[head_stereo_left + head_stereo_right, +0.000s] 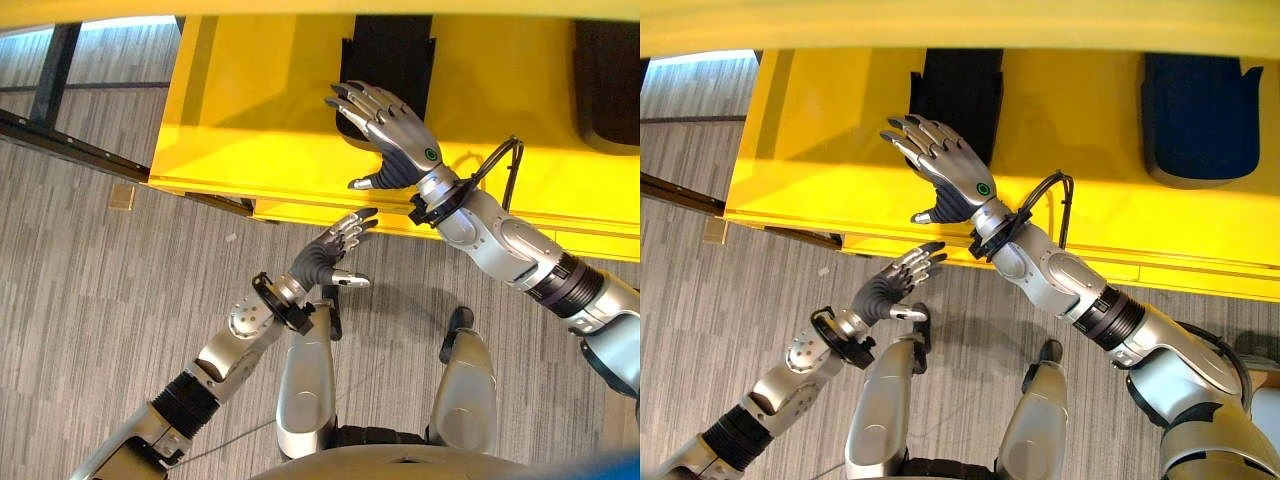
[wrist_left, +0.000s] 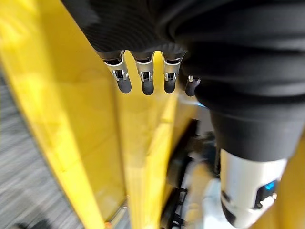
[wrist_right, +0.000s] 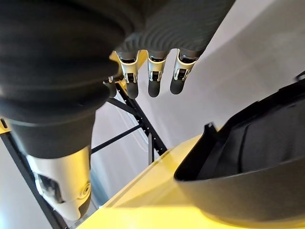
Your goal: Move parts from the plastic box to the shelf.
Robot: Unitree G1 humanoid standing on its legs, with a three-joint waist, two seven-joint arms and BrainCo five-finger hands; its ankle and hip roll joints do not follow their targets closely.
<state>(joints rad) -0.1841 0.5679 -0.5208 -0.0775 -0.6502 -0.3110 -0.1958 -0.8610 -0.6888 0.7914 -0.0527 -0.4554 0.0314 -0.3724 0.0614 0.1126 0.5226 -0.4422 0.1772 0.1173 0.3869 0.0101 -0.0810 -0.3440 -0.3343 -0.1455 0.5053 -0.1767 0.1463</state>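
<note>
A black moulded part (image 1: pixel 390 48) lies on the yellow shelf (image 1: pixel 250 110), near its middle. My right hand (image 1: pixel 395 130) hovers over the near end of that part, fingers straight and spread, holding nothing. In the right wrist view the part (image 3: pixel 257 157) sits just past the straight fingers (image 3: pixel 150 78). My left hand (image 1: pixel 330 252) is lower, in front of the shelf's front edge, with relaxed fingers and nothing in it. The left wrist view shows its fingers (image 2: pixel 143 78) pointing along the yellow shelf edge (image 2: pixel 71 119).
A second dark part (image 1: pixel 1200 110) lies further right on the shelf. A black metal frame (image 1: pixel 60 140) runs along the floor at the left. Grey carpet floor (image 1: pixel 120 300) lies below the shelf's front edge.
</note>
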